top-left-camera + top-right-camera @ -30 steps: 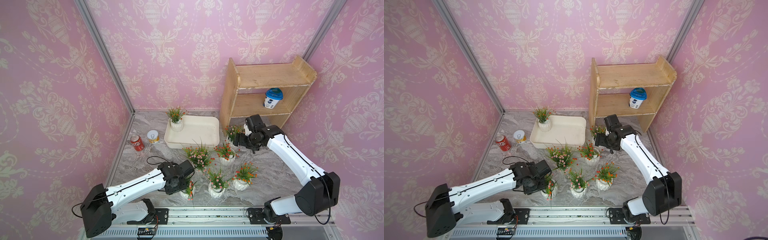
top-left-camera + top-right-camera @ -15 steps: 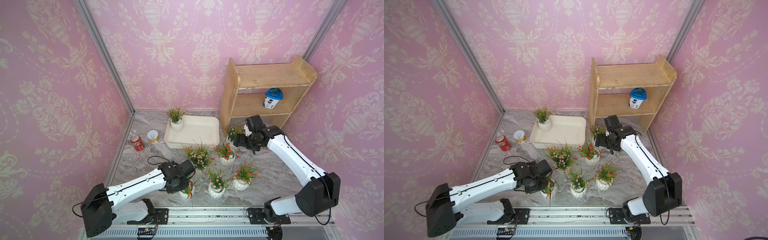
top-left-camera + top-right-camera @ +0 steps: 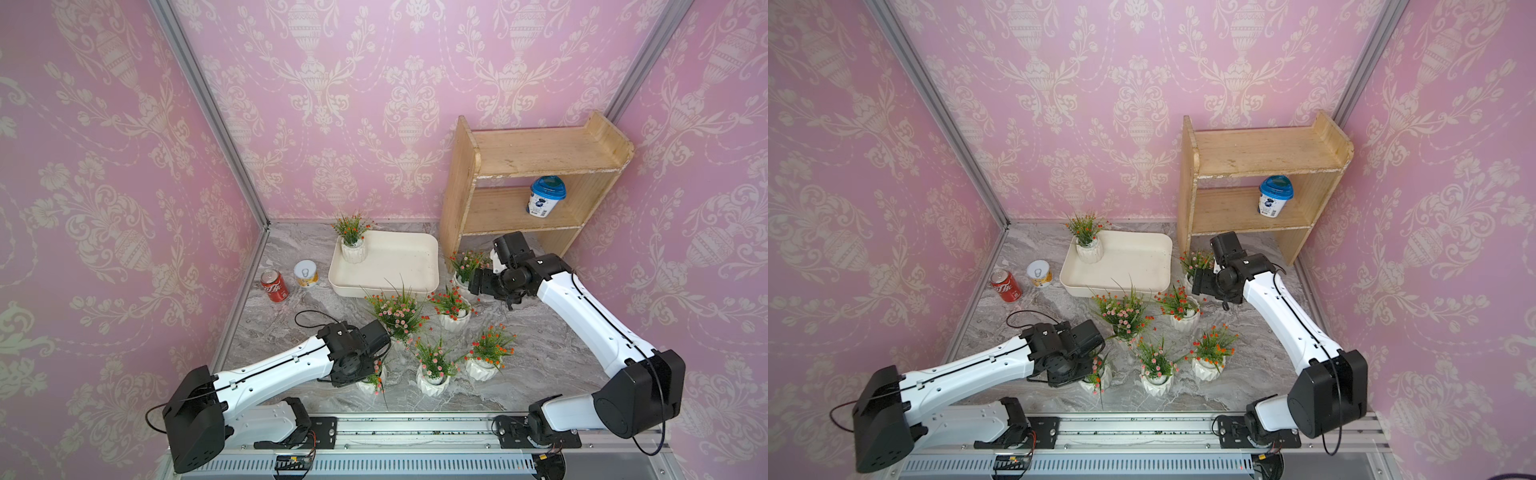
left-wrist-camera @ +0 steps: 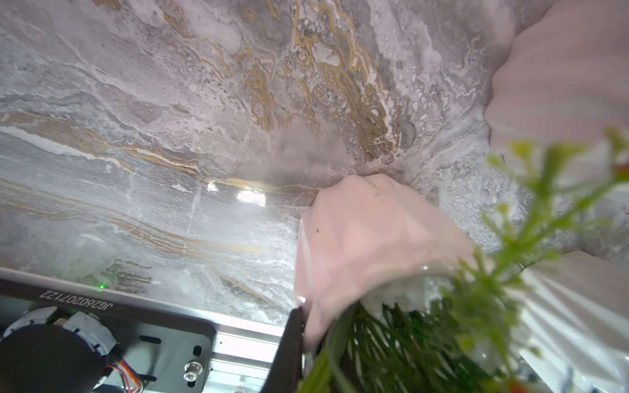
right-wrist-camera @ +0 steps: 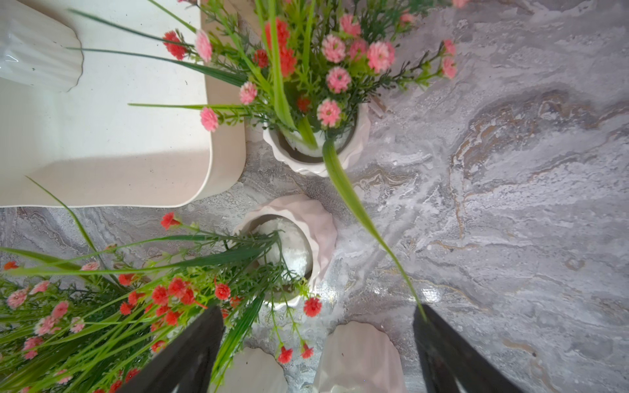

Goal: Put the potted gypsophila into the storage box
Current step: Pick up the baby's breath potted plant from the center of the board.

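At the front-left edge of the cluster of pots on the marble tabletop [image 3: 286, 320], the left gripper [image 3: 360, 368] is clamping its fingers on a potted gypsophila [image 3: 371, 383]. In the left wrist view one black finger [image 4: 289, 343] is pressing against the rim of the white ribbed pot, while the other finger is hiding behind the foliage. The pot's base appears to be resting on the marble, so the grasp looks made and the lift is not yet begun.

The storage box [image 3: 399, 266] is lying at the back of the table, well apart from the held pot, with a taller pink-flowered pot [image 3: 397, 316] standing between them. Another potted plant [image 3: 352, 245] is already standing in the box's far-left corner, and most of the box floor is showing bare.

The right gripper [image 5: 316, 320] is hanging with its fingers wide apart near the pot closest to the wooden shelf unit [image 3: 536, 158], gripping nothing.

The next move is probably calling for a straight lift, high enough to clear the neighbouring sprays. A carry over the cluster and a level set-down on the bare box floor would follow. With a grip on the rim alone, the pot is likely wanting slow, upright handling.
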You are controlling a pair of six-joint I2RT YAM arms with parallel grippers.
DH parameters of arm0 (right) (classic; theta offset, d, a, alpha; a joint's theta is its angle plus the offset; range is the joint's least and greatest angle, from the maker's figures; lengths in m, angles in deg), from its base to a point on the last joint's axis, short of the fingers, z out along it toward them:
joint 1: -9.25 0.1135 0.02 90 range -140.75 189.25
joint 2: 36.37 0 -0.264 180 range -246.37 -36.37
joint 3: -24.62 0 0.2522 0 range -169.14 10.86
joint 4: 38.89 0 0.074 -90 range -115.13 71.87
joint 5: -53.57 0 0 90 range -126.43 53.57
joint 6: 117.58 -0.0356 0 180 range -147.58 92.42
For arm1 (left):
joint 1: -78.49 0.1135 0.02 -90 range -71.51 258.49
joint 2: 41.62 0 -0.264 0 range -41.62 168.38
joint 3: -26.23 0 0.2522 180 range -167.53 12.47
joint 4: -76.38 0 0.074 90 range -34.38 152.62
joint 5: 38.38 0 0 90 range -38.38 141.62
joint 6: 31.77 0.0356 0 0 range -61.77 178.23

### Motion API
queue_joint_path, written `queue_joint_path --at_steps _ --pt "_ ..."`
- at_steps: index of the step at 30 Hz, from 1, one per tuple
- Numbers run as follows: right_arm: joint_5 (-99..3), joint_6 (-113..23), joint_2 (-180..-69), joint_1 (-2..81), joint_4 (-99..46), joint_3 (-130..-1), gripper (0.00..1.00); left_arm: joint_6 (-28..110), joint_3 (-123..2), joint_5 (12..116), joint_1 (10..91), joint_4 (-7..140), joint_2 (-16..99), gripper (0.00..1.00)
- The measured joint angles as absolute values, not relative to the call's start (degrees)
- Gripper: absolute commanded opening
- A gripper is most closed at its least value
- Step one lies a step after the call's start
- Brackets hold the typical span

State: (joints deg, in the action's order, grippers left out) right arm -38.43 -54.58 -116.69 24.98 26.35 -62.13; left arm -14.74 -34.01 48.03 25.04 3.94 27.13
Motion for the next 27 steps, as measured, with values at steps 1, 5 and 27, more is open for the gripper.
queue_joint_path --at_steps 1,5,27 --pt "-38.43 -54.58 -116.47 24.85 26.40 -62.09 0.90 -14.72 -34.14 47.83 25.04 3.66 27.28 0.00" --pt "-38.34 -54.58 -115.94 24.59 26.40 -62.02 0.90 -14.70 -34.86 46.50 25.04 2.59 27.48 0.00" --pt "-39.04 -54.60 -115.94 24.22 26.18 -62.02 0.90 -5.56 -41.99 45.29 40.06 -4.01 22.27 0.00"
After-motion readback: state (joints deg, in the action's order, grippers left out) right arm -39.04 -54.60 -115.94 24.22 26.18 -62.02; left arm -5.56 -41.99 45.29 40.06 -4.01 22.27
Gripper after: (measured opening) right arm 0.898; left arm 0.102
